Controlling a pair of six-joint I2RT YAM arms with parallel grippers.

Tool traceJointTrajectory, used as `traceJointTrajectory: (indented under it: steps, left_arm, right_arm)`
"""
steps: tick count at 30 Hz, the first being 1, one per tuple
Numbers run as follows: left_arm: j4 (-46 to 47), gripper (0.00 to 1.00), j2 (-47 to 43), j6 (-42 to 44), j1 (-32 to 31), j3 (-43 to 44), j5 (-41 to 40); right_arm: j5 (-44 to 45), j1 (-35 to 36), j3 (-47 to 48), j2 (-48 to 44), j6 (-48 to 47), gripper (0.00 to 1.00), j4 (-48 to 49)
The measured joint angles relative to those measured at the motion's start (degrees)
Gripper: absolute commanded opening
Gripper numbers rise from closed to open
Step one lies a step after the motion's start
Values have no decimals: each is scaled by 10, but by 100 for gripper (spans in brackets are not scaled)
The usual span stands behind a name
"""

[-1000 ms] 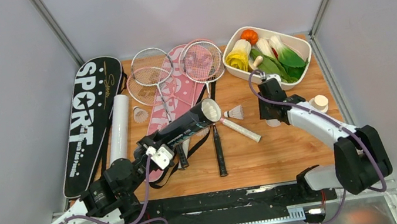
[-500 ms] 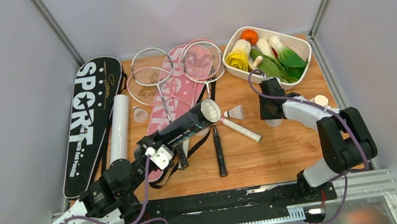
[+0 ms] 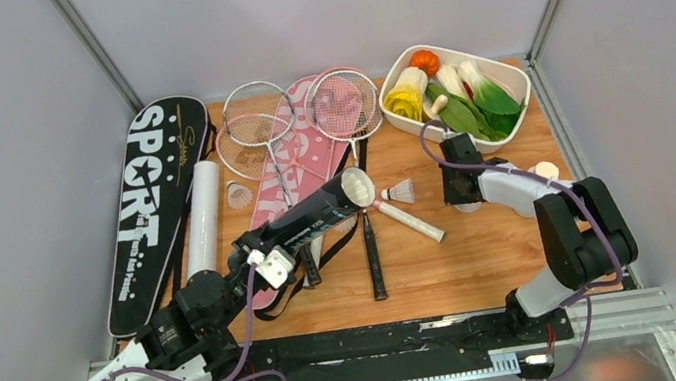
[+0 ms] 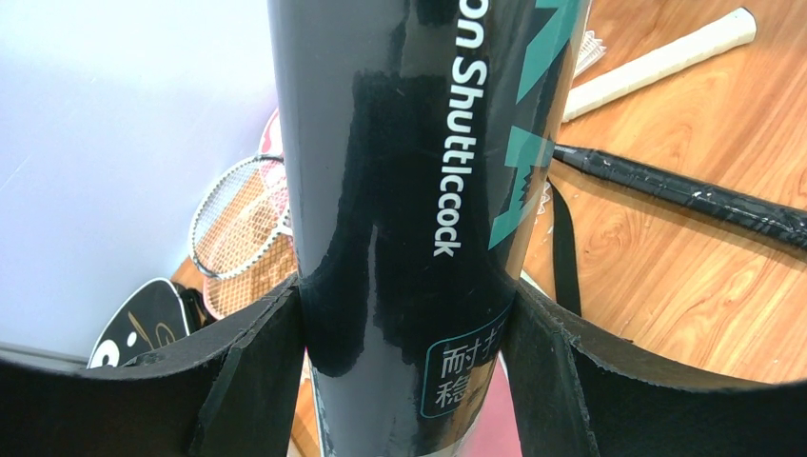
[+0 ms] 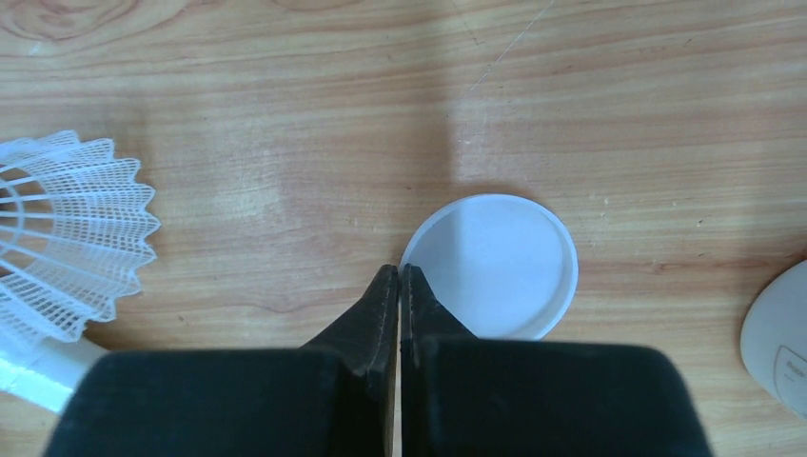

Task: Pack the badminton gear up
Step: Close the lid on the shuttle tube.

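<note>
My left gripper (image 3: 263,258) (image 4: 409,314) is closed around a black shuttlecock tube (image 3: 313,216) (image 4: 409,143), holding it tilted with its open mouth toward the table's middle. My right gripper (image 3: 464,198) (image 5: 399,271) is shut, its tips pinching the left rim of a flat white lid (image 3: 466,208) (image 5: 495,267) that lies on the wood. A white shuttlecock (image 3: 399,190) (image 5: 67,228) lies just left of it. Another shuttlecock (image 3: 239,194) sits by the white tube (image 3: 203,219). Rackets (image 3: 341,104) lie over the pink cover (image 3: 299,161). The black SPORT cover (image 3: 153,198) is at far left.
A white bowl (image 3: 514,73) of toy vegetables stands at the back right. A small white bottle (image 3: 544,174) (image 5: 780,333) sits right of the right gripper. A white racket handle (image 3: 409,220) and a black one (image 3: 372,256) lie across the centre.
The right gripper has closed its jaws at the lid's rim while the right arm's elbow folded in toward the table. The left arm and the black tube have not moved.
</note>
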Motion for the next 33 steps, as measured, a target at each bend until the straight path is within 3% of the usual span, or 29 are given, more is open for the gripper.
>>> traceJointTrajectory:
  steps: [7,14,21,26,33]
  left_arm:
    - [0,0,1,0,0,0,-2]
    - [-2,0,15,0,0,0,-4]
    - [-9,0,44,3,0,0,-11]
    - [-13,0,71,6,0,0,-20]
    - [-16,0,91,9,0,0,-21]
  right_arm:
    - [-37,0,0,-88,-2,0,-15]
    - [-164,3,24,-280,-16,0,-29]
    - [-312,24,82,-396,-22,0,-23]
    - [-410,64,83,-445,4,0,12]
    - [-440,168,83,-457,23,0,50]
